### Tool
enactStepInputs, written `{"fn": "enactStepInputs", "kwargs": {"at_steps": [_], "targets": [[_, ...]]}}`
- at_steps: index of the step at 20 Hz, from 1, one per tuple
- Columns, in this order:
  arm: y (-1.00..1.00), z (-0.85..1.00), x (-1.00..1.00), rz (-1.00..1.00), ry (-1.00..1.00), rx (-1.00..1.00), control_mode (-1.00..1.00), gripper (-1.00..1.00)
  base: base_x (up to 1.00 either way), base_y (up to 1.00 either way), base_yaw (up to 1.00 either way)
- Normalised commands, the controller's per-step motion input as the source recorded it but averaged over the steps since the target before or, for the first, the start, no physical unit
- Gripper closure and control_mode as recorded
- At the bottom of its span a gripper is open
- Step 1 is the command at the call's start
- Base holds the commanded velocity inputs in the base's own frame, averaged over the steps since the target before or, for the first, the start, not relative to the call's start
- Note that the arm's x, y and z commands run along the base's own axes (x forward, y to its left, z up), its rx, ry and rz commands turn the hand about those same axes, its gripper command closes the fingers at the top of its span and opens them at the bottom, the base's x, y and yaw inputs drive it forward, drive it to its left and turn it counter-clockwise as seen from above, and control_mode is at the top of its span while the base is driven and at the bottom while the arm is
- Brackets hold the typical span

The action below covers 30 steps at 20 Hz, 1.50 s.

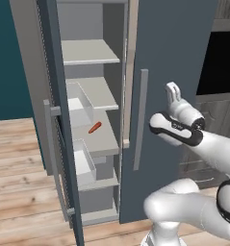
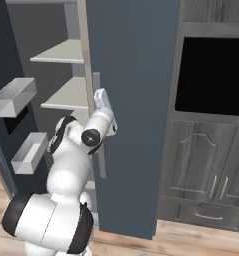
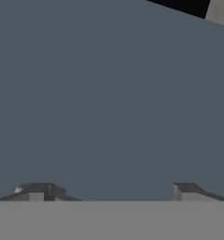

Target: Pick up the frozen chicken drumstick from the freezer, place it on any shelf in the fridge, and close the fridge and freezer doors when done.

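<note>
Chicken drumstick: it can be made out on a freezer shelf. The freezer (image 1: 95, 96), the narrow left column of the tall grey cabinet, stands open with pale shelves. On one shelf lies a thin orange-red stick (image 1: 95, 128), which is the drumstick. The freezer door (image 1: 58, 120) is swung wide toward the camera, with white bins (image 1: 83, 163) on its inner face.

The fridge door (image 1: 174, 72), a tall slate-blue slab with a long grey bar handle (image 1: 141, 117), looks shut or nearly shut, so the fridge shelves behind it are hidden.

The gripper (image 1: 172, 92) is raised in front of that door, just beside the handle. In the hand view the two dark fingertips (image 3: 41, 190) sit wide apart against the flat blue door surface, with nothing between them: the jaws are open and empty.

Judged from this, the task seems early. The drumstick has not been picked up, the fridge is not yet open to receive it, and the freezer door is left to close.

The lower freezer shelves are partly blocked by the door and its bins. Whether the gripper touches the door cannot be told.
</note>
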Motion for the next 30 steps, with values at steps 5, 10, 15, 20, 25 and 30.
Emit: {"fn": "enactStepInputs", "kwargs": {"at_steps": [5, 10, 15, 20, 25, 30], "targets": [[0.00, 1.00, -0.15, -0.01, 0.14, -0.10, -1.00, -1.00, 0.00, 0.00, 0.00], [0.04, 0.93, -0.35, 0.00, 0.28, -0.17, -1.00, -1.00, 0.00, 0.00, 0.00], [0.46, 0.34, -0.58, 0.02, 0.47, -0.33, -1.00, -1.00, 0.00, 0.00, 0.00], [0.73, 0.03, -0.96, 0.03, 0.28, -0.35, -1.00, -1.00, 0.00, 0.00, 0.00], [0.98, -0.02, -1.00, 0.09, 0.03, -0.35, -1.00, -1.00, 0.00, 0.00, 0.00], [0.68, -0.10, -0.97, 0.26, -0.10, -0.24, -1.00, -1.00, 0.00, 0.00, 0.00]]}}
